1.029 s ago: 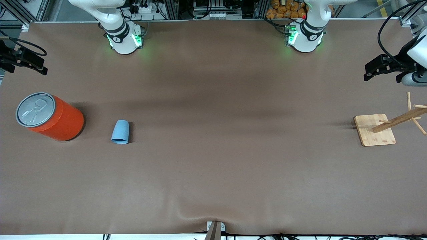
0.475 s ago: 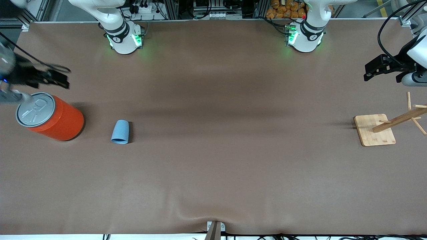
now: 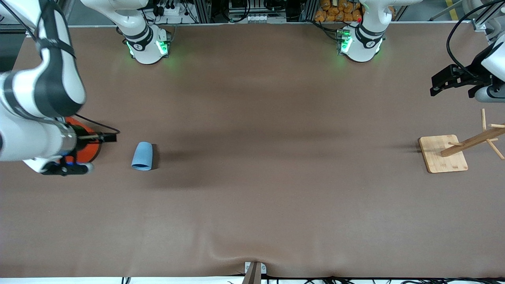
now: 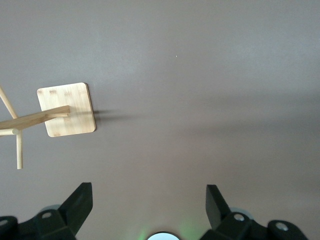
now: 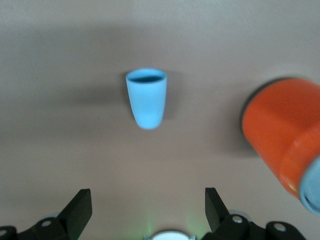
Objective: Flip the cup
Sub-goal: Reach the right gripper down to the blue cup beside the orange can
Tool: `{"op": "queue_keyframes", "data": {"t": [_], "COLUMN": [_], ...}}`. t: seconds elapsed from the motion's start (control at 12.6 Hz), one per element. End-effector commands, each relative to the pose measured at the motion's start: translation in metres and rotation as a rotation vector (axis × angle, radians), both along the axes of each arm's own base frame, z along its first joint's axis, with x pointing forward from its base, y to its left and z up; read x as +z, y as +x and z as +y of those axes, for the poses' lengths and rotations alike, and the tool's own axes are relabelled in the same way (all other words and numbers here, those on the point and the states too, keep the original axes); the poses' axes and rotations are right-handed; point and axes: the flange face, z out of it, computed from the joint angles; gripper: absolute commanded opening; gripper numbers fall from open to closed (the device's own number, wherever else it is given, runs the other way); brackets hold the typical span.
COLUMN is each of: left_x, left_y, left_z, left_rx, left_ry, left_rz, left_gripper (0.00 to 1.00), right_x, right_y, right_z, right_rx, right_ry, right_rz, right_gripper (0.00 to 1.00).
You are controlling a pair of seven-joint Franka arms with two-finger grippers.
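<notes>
Swinging in from the table's edge, the right hand [image 5: 145, 212] now hangs spread over the orange can [image 3: 87, 148], just beside the cup [image 3: 142, 156] lying on its side on the table [image 3: 252, 189]. Left hand [image 4: 149, 207] waits, spread, near the wooden rack [image 3: 444, 153].

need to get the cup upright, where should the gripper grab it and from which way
Probably across the mid-body of the cup, coming down from above. It lies on its side, mouth toward the front camera, so its tapered walls face the fingers. The open right gripper is nearest, beside the orange can.
</notes>
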Motion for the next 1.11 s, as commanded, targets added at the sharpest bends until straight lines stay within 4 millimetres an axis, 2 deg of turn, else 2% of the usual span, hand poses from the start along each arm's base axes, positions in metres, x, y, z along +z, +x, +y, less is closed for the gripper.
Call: {"op": "queue_keyframes", "data": {"t": [0.0,0.16,0.4,0.63,1.03], "left_x": [0.004,0.004,0.004,0.004,0.004], "left_y": [-0.002,-0.002,-0.002,-0.002,-0.002], "left_z": [0.0,0.0,0.0,0.0,0.001], "left_rx": [0.014,0.014,0.014,0.014,0.016], "left_ry": [-0.007,-0.008,-0.009,-0.009,-0.009], "left_rz": [-0.003,-0.003,-0.001,-0.003,-0.003], "left_gripper": [1.0,1.0,1.0,1.0,1.0], "right_x": [-0.044,-0.082,-0.127,-0.152,-0.187], "right_y": [-0.03,-0.045,-0.058,-0.06,-0.056], "right_z": [0.008,0.003,0.001,-0.002,-0.008], "right_rx": [-0.007,-0.02,-0.024,0.006,0.016], "right_ry": [0.031,0.033,0.036,0.04,0.052], "right_rz": [-0.043,-0.098,-0.15,-0.238,-0.255], "right_gripper": [1.0,1.0,1.0,1.0,1.0]}}
